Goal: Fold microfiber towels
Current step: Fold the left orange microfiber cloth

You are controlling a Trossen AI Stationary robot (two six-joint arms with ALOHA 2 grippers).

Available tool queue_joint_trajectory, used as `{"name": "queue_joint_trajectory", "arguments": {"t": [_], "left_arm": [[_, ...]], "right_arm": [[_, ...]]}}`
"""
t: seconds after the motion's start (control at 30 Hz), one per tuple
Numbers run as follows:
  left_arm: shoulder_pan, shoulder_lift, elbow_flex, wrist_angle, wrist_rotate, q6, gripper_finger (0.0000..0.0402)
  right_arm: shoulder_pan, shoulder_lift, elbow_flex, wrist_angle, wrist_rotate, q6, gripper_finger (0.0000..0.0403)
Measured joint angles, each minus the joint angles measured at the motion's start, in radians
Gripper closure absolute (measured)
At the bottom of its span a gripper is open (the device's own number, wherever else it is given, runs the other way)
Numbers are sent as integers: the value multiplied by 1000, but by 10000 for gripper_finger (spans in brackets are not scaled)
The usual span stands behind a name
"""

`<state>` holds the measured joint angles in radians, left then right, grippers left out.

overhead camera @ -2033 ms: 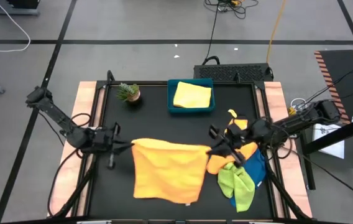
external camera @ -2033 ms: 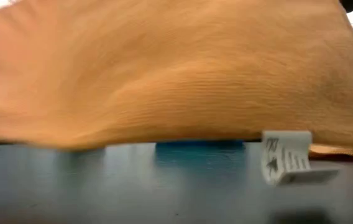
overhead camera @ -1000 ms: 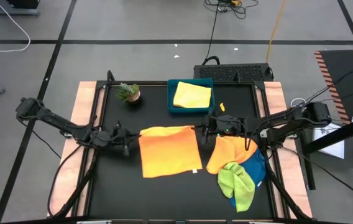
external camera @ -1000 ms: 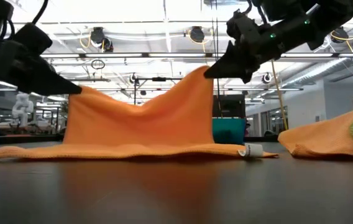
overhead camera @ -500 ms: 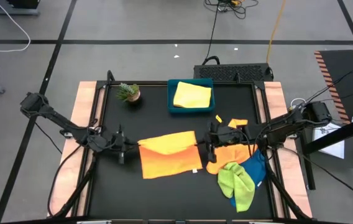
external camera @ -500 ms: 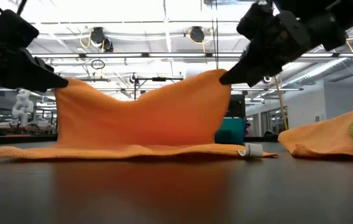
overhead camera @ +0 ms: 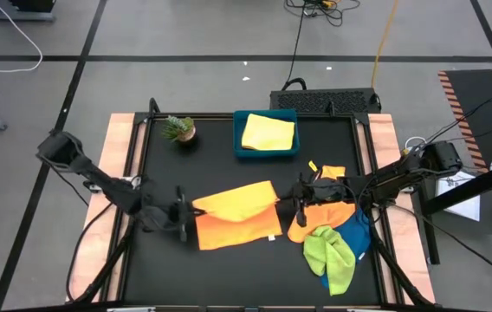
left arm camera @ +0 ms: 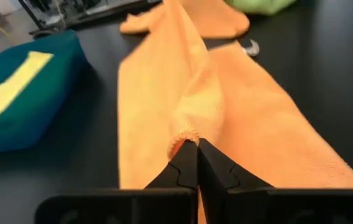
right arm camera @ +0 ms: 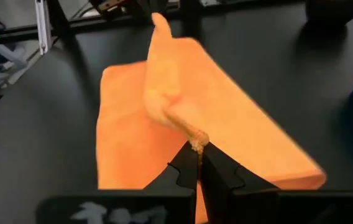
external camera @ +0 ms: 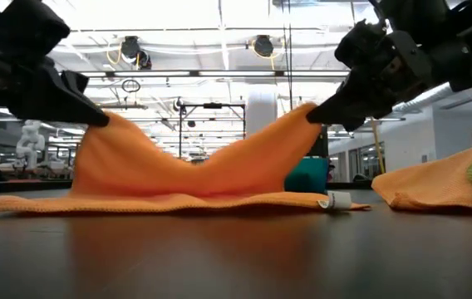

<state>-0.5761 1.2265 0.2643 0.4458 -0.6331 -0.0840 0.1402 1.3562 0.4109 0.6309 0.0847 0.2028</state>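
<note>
Both arms are on the same orange towel [overhead camera: 233, 217] in the middle of the black surface [overhead camera: 159, 173]. The left tool [overhead camera: 187, 218] is pinched shut on one corner at the towel's left edge, and the right tool [overhead camera: 288, 204] is pinched shut on the corner at its right edge. In the low view the two corners are lifted up off the surface with the cloth sagging in a dip between them, while the near edge of the towel lies flat along the bottom. A small white tag [external camera: 336, 200] sits at the towel's lower right corner.

Wrist views back that up: each tool's two dark fingers [left arm camera: 192, 168] are closed tight with a bunched bit of orange fabric squeezed at the tips.

Rest of the pile is in the lower right of the high view: another orange towel [overhead camera: 320, 217], crumpled, with a lime green one [overhead camera: 328, 253] partly on top of it and a blue one [overhead camera: 359, 232] tucked beside and under both. The right arm reaches in over that heap.

Up at the top centre there's a blue tray [overhead camera: 239, 139] with a yellow towel [overhead camera: 268, 133] folded inside it. Just left of the tray sits a little potted plant [overhead camera: 179, 129].
</note>
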Motion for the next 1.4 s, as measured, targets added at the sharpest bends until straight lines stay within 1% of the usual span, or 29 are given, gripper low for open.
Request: {"name": "queue_joint_trajectory", "arguments": {"t": [0.13, 0.2, 0.27, 0.43, 0.5, 0.67, 0.77, 0.9, 0.93, 1.03, 1.1, 1.13, 1.27, 1.4], "left_arm": [[-15, 119, 63, -27, 1, -30, 401], [-27, 145, 81, -59, -1, -65, 401], [-43, 150, 89, -85, -10, -96, 401], [-83, 103, 89, -112, -115, -97, 401], [-88, 74, 89, -128, -152, -74, 401], [-68, -7, 89, -188, -267, 11, 401], [-32, -59, 89, -253, -294, 42, 401], [14, -110, 89, -340, -284, 28, 401], [21, -114, 89, -351, -259, 14, 401], [25, -104, 89, -373, -144, -44, 401], [20, -74, 89, -365, -79, -84, 401], [14, -56, 89, -368, -62, -101, 401], [-5, 31, 89, -356, -34, -152, 401], [-9, 106, 89, -305, -15, -187, 401]], "right_arm": [[23, 0, -1, -33, -84, 26, 403], [47, 0, -1, -40, -89, 29, 403], [72, 0, -1, -37, -89, 27, 403], [115, 0, -1, -29, -88, 14, 403], [118, 0, -1, -26, -67, 6, 403], [99, 0, -1, 9, 72, -38, 403], [66, 0, -1, 45, 125, -72, 403], [24, -1, -1, 89, 122, -87, 403], [21, -1, -1, 86, 114, -86, 403], [20, -1, -1, 60, 26, -88, 403], [30, -1, -1, 31, -36, -80, 403], [37, -1, -1, 17, -55, -76, 403], [71, 0, -1, -17, -64, -60, 403], [112, 40, -2, 32, -64, -59, 403]]}}
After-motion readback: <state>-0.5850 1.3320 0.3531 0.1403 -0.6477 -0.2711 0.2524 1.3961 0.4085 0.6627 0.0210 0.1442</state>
